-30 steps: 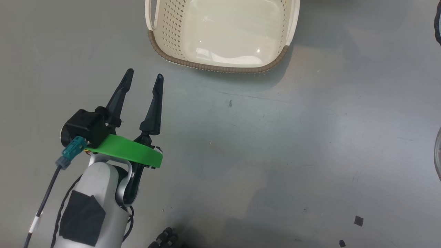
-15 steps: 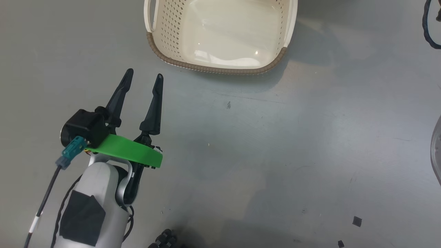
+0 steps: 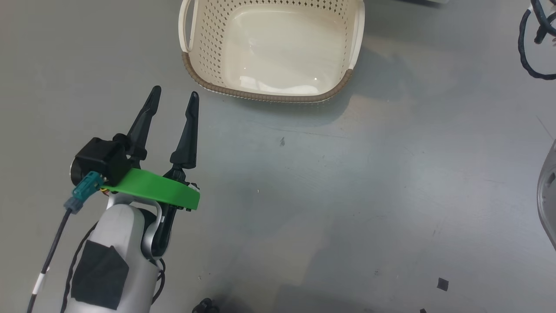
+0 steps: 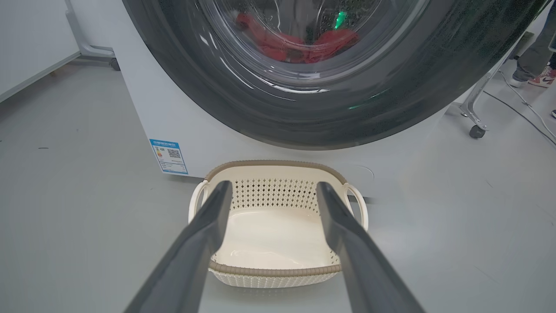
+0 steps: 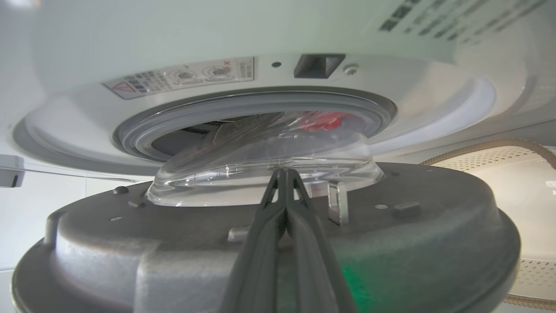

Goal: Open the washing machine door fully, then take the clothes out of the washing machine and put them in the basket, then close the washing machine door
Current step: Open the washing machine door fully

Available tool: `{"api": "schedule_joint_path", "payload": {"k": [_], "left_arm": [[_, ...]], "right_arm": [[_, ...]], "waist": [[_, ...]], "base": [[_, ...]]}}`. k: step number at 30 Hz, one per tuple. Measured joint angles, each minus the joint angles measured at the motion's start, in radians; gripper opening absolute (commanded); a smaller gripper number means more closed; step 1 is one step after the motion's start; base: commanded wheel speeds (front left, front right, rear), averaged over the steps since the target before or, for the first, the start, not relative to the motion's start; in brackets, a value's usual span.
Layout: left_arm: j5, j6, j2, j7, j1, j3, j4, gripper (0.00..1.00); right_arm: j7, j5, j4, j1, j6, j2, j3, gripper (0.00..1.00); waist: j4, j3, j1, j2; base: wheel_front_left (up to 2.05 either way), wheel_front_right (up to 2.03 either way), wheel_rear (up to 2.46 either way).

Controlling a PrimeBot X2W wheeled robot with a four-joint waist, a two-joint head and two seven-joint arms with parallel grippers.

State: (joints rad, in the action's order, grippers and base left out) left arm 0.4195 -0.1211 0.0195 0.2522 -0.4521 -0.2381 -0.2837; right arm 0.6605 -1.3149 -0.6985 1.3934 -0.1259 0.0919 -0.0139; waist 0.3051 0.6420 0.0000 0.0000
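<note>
Left gripper (image 3: 173, 92): released, its two dark tapered fingers spread and holding nothing, low over the floor and short of the basket; a green bracket (image 3: 152, 191) sits at the wrist.
Right gripper (image 5: 283, 172): clenched, fingers pressed flat together with nothing seen between them, tips just before the door's glass bowl.
Floor (image 3: 347, 195): smooth grey, faintly scuffed, with dull reflections.
Basket (image 3: 269, 93): cream plastic with diamond-punched walls and a brown woven-look rim, empty, standing on the floor right in front of the machine (image 4: 143, 95).
Door (image 5: 434, 243): ajar; matt grey inner face, clear bowl partly out of the grey rubber ring (image 5: 173, 117).
Clothes (image 4: 282, 43): red, bunched inside the drum, seen through the glass.
Room: a blue label (image 4: 169, 155) low on the white machine; a person's shoe (image 4: 538, 78) beyond.
</note>
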Motion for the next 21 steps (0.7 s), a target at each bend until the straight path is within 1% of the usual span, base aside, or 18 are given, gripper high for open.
{"api": "schedule_joint_path", "payload": {"k": [8, 16, 21], "left_arm": [[-0.009, 0.000, 0.000, 0.000, 0.000, 0.009, -0.002, 1.00], [-0.018, 0.000, 0.000, 0.000, 0.002, 0.011, -0.010, 1.00], [-0.019, 0.000, 0.000, 0.000, 0.006, 0.012, -0.015, 1.00]], "right_arm": [[0.034, -0.037, -0.026, -0.042, 0.001, -0.001, 0.024, 0.00], [0.084, -0.058, -0.050, -0.094, 0.002, -0.003, 0.072, 0.00], [0.110, -0.084, -0.055, -0.128, 0.011, -0.004, 0.103, 0.00]], "waist": [[-0.014, -0.031, 0.0000, 0.0000], [-0.029, -0.076, 0.0000, 0.0000], [-0.034, -0.105, 0.0000, 0.0000]], "base": [[0.00, 0.00, 0.00], [0.00, 0.00, 0.00], [0.00, 0.00, 0.00]]}}
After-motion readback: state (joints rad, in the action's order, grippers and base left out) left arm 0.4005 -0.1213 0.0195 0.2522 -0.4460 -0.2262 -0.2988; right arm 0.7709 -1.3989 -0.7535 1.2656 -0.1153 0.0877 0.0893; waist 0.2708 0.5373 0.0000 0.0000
